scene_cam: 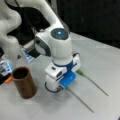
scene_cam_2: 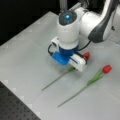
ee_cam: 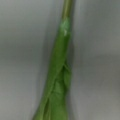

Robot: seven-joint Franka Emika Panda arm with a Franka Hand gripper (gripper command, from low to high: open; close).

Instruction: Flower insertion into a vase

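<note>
Here the claw (scene_cam: 65, 88) is lowered close above the tabletop (scene_cam: 105, 62), directly over one of two flowers. Its fingers are hidden under the white-and-blue wrist housing in both front views, and none are seen in the wrist view, so it cannot be told whether it is wide, narrow or holding the stem.

The near flower (scene_cam_2: 60, 76) is lain flat on the tabletop (scene_cam_2: 27, 50); its red bud is seen just beside the wrist housing and its stem runs out toward a front view's bottom left. In the wrist view only its green stem and leaf (ee_cam: 58, 85) are shown, close up, running top to bottom over grey surface.

The second flower (scene_cam_2: 92, 80) is lain flat too, beside the first and roughly parallel, apart from the arm, with its red bud toward a front view's right. In a front view both stems (scene_cam: 81, 100) are seen stretched toward the bottom right.

The vase (scene_cam: 23, 82) is stood upright on the tabletop at a front view's left, near the claw but not touching. Its dark mouth is seen open with no flower in it.
</note>
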